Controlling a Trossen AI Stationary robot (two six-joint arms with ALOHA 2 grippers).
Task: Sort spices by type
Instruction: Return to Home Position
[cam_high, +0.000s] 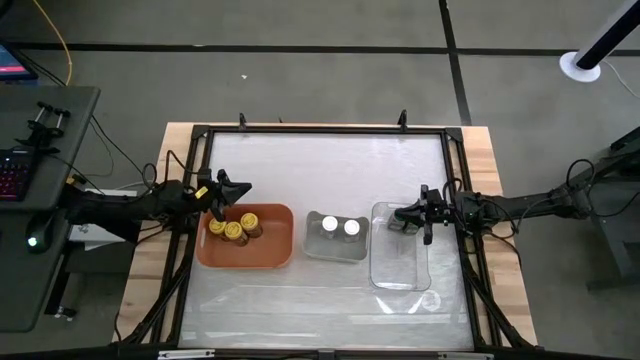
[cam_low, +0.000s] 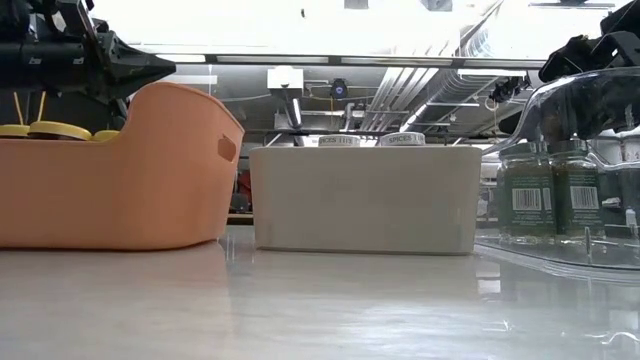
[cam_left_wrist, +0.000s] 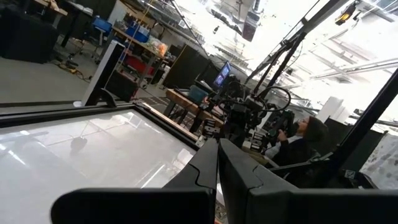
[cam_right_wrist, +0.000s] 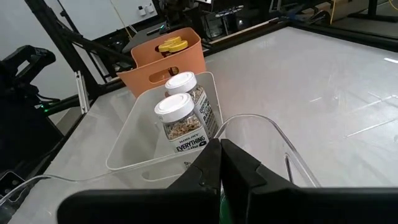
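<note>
- Orange plastic formed the left tray (cam_high: 268, 255), and the yellow-lidded jars (cam_high: 232, 230) stood bunched in its left end. The left gripper (cam_left_wrist: 217, 149), fingers pressed together on nothing, hung just above that end's rim. A pull-back made too low could catch the rim and drag or tip the tray.
- The grey tray (cam_high: 312, 243) in the middle held two white-lidded jars (cam_high: 338, 227), upright and side by side. Neither arm was close to it, so I judged it the least at risk.
- The clear tray (cam_high: 400, 268) on the right held two dark-bodied jars (cam_low: 550, 195) at the end beneath the right gripper (cam_right_wrist: 220, 149), which was also closed and empty. The transparent wall curved up close to the fingers. A retreat without lift first might clip the wall, shove the tray and knock those jars over.
- That wall was hard to make out against the pale table, which made a misjudged clearance more likely there than on the orange side.
- Every jar in view sat in a tray with its own kind, so the sorting looked finished. The real hazard was undoing it, since a tipped tray would scatter one type among the others.
</note>
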